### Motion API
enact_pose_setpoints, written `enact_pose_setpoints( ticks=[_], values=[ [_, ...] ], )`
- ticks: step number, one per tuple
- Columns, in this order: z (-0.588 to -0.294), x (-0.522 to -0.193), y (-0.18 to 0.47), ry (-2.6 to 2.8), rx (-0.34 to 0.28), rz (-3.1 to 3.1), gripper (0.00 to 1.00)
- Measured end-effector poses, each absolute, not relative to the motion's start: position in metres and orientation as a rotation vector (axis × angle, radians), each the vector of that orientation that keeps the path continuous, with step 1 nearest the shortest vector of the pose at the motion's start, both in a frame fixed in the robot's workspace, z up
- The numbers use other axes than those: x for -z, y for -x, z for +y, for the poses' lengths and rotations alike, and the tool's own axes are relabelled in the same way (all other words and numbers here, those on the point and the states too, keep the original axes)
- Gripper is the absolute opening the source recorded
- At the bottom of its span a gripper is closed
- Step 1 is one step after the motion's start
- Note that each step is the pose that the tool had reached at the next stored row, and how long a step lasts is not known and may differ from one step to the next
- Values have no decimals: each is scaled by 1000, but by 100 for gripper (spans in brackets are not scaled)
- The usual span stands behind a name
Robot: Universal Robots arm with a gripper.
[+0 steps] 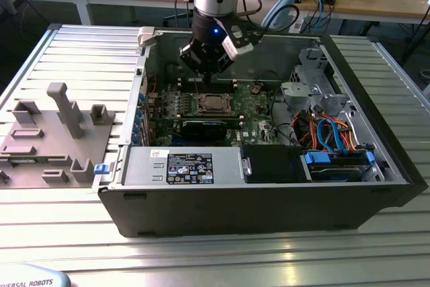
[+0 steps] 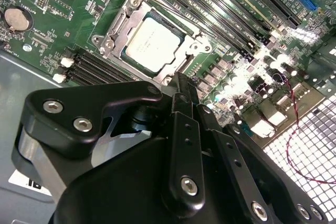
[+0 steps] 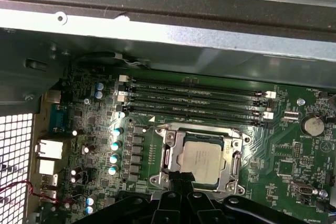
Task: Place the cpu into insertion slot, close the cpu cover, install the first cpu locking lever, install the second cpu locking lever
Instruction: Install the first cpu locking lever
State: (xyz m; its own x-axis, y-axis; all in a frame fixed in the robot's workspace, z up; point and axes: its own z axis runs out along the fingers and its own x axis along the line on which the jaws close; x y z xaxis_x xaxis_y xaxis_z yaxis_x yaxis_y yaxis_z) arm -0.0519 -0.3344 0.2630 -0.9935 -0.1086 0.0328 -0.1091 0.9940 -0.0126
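Note:
The cpu (image 2: 152, 43) (image 3: 202, 162) lies flat in the insertion slot (image 2: 195, 51), its dull silver top showing. The cpu cover (image 2: 112, 36) (image 3: 170, 154), a silvery frame, lies down around it. A thin wire lever (image 2: 176, 13) (image 3: 202, 127) runs along one side of the frame. My gripper (image 2: 180, 81) (image 3: 178, 176) is shut, with nothing visible between its black fingers, and its tips are at the edge of the socket frame near one corner. In the exterior view the gripper (image 1: 205, 72) hangs just above the socket with the cpu (image 1: 213, 103) on the green motherboard (image 1: 259, 109).
The board sits deep in an open black computer case (image 1: 269, 206). Long black memory slots (image 3: 194, 100) run beside the socket. A power supply (image 1: 188, 166) lies at the near wall, a drive cage with cables (image 1: 322, 119) at the exterior view's right. A grey fixture (image 1: 60, 132) stands outside the case.

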Motion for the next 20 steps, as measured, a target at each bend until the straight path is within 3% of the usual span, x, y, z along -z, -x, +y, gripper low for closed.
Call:
enact_pose_setpoints(
  ticks=[20],
  values=[
    [-334,-258,57,-169,-22,-3105,11]
  ],
)
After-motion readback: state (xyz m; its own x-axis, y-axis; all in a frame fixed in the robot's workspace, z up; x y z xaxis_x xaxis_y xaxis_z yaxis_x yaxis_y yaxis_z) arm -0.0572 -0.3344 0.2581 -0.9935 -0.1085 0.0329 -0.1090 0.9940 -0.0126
